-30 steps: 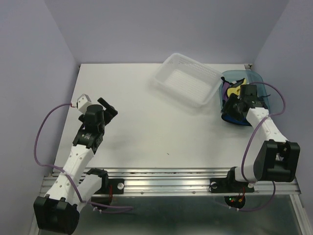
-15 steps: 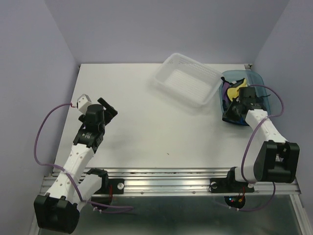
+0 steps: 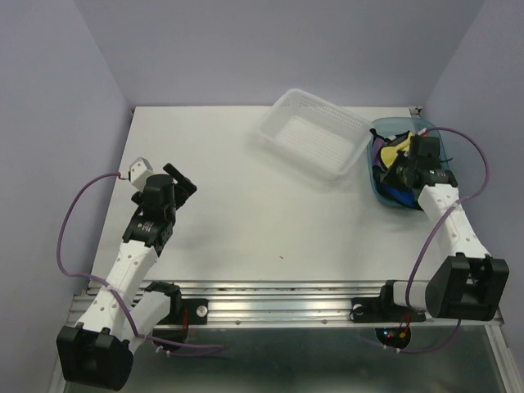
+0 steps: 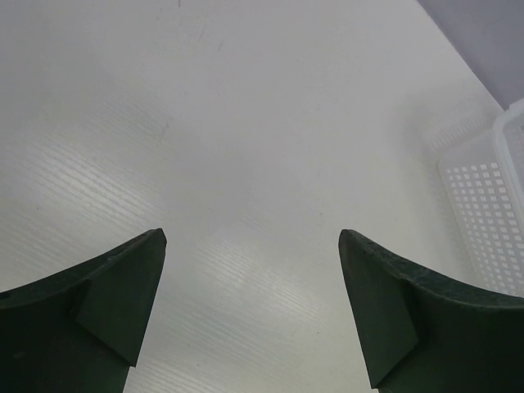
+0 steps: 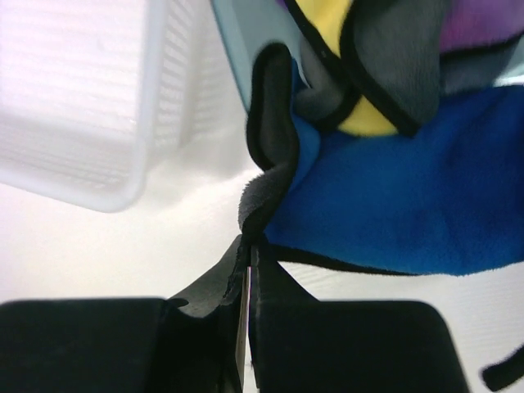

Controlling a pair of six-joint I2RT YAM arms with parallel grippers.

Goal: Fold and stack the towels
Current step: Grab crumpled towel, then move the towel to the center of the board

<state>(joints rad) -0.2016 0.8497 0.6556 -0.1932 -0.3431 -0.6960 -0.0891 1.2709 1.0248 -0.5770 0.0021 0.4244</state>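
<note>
Pinching the black-hemmed corner of the bright blue soft cloth towel (image 5: 393,205), the right gripper (image 5: 248,258) is clamped tight. The towel lies heaped in the translucent teal plastic bin (image 3: 431,133) — the left gripper (image 4: 252,237) gapes wide, holding nothing.

We see the blue towel (image 5: 409,205) in bright blue with black trim. We read the yellow towel (image 5: 364,123), purple towel (image 5: 483,24) and slate-grey towel (image 5: 393,57) with the same trim. Bin (image 3: 430,135): translucent teal. Basket (image 5: 74,98): clear white, slotted grid. Table (image 3: 246,205): plain white.
</note>
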